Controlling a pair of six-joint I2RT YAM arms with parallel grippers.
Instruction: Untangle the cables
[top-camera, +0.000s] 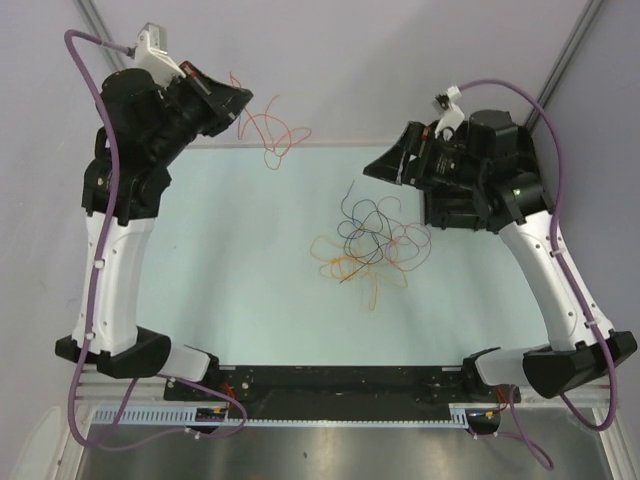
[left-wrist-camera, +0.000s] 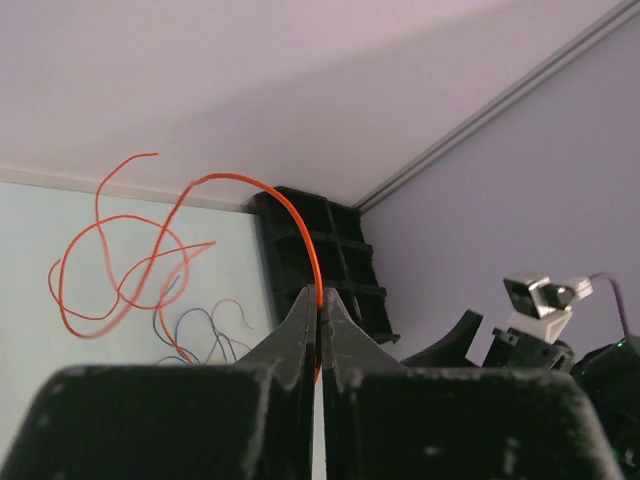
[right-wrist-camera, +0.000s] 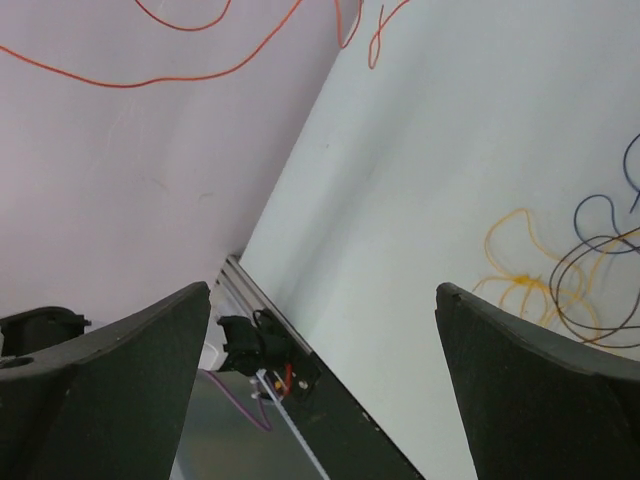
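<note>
Here, red cable (left-wrist-camera: 316, 268) pinched in left hand (left-wrist-camera: 319, 298)

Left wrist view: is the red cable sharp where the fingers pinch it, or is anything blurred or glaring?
Left wrist: the red cable is crisp up to the shut left gripper, whose near body is dark and soft. Top external: even light, no glare, the tangled cables thin but legible. Right wrist: fingers dark, slightly blurred.

The red wire (left-wrist-camera: 232, 176) has its end hidden between the pressed-together fingers of the left claw (left-wrist-camera: 318, 292). In the right wrist view, the tangled wires (right-wrist-camera: 575, 270) are cut off by the right edge.
</note>
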